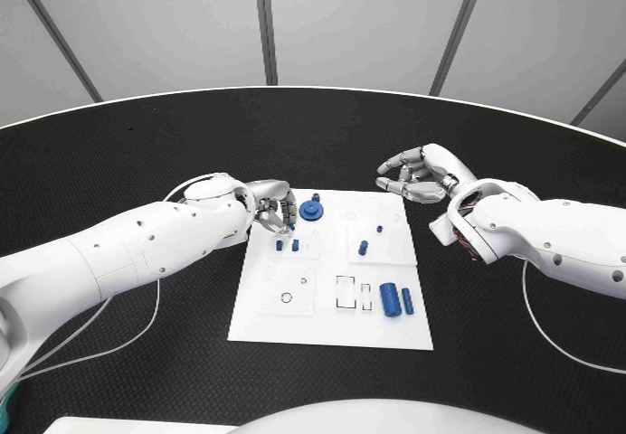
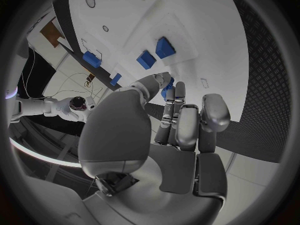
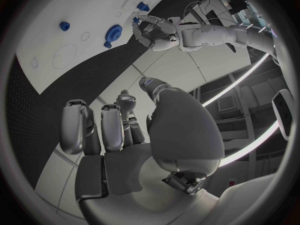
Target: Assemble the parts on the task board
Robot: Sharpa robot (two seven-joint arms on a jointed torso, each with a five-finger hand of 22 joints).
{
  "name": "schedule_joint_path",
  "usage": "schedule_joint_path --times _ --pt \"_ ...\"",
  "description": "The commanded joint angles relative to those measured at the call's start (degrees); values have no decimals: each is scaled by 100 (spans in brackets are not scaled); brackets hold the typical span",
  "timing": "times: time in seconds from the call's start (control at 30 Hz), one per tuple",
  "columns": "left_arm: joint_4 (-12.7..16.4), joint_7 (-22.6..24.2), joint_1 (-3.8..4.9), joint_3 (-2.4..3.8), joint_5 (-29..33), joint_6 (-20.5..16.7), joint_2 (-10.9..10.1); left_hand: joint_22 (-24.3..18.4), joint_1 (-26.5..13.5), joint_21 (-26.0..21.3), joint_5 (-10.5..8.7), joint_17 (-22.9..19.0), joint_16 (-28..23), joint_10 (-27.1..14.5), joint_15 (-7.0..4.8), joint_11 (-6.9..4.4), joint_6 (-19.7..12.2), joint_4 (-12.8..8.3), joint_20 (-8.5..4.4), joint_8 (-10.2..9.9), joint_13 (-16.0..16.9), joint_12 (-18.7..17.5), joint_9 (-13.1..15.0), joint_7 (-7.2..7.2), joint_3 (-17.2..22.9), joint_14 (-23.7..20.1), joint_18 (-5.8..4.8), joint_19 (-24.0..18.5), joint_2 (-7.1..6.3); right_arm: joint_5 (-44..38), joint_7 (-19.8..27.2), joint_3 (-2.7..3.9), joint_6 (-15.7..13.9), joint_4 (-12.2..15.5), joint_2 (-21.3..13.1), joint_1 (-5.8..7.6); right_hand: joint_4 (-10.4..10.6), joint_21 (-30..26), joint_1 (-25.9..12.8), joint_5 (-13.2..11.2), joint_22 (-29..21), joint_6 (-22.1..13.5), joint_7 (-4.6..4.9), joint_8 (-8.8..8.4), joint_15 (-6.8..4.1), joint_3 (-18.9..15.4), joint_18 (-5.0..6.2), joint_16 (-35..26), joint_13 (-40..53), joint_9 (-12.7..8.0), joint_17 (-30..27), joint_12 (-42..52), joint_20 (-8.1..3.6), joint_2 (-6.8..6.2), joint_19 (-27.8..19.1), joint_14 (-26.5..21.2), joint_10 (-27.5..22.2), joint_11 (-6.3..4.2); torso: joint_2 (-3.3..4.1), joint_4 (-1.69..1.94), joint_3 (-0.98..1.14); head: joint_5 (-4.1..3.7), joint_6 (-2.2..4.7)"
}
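The white task board point(image 1: 327, 312) lies mid-table. My left hand point(image 1: 268, 208) hovers over its far left corner, thumb and fingers point(image 2: 178, 105) pinching a small blue part point(image 2: 164, 92). Two small blue parts point(image 1: 280, 242) point(image 1: 296, 244) stand just nearer than those fingertips, and a round blue knob point(image 1: 310, 211) stands beside them. Another two small parts point(image 1: 363, 246) point(image 1: 380, 229) stand mid-board, and two blue cylinders point(image 1: 389, 298) point(image 1: 407, 300) lie near the right edge. My right hand point(image 1: 420, 176) hangs above the table off the far right corner, fingers bent and apart, holding nothing.
The black table point(image 1: 522, 344) surrounds the board on all sides. Outlined recesses point(image 1: 347, 291) and a ring mark point(image 1: 286, 297) sit on the board's near half. A thin white cable point(image 1: 156, 303) trails on the table under my left arm.
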Motion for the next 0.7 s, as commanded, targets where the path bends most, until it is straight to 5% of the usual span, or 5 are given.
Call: schedule_joint_path --times 0.03,0.7 --pt "-14 -10 -3 0 0 15 8 -22 -36 -20 -1 -16 -31 35 -7 14 15 -19 -18 -50 5 -44 4 9 -19 -2 -74 -1 16 0 1 0 -1 0 1 0 10 -21 55 36 -6 5 -25 20 -30 35 76 -24 -5 5 4 -20 3 -23 -17 221 20 -15 2 -1 0 -2 -11" --pt "-63 -11 -28 -1 1 42 44 -78 -47 -58 -6 -84 -59 -18 20 54 -62 -27 -10 -153 -10 -149 -7 47 -30 -18 -66 -34 -2 0 2 0 4 -7 2 0 10 -21 55 36 -6 5 -25 20 -30 35 76 -24 -5 5 4 -20 3 -23 -17 221 20 -15 2 3 -3 -20 -33"
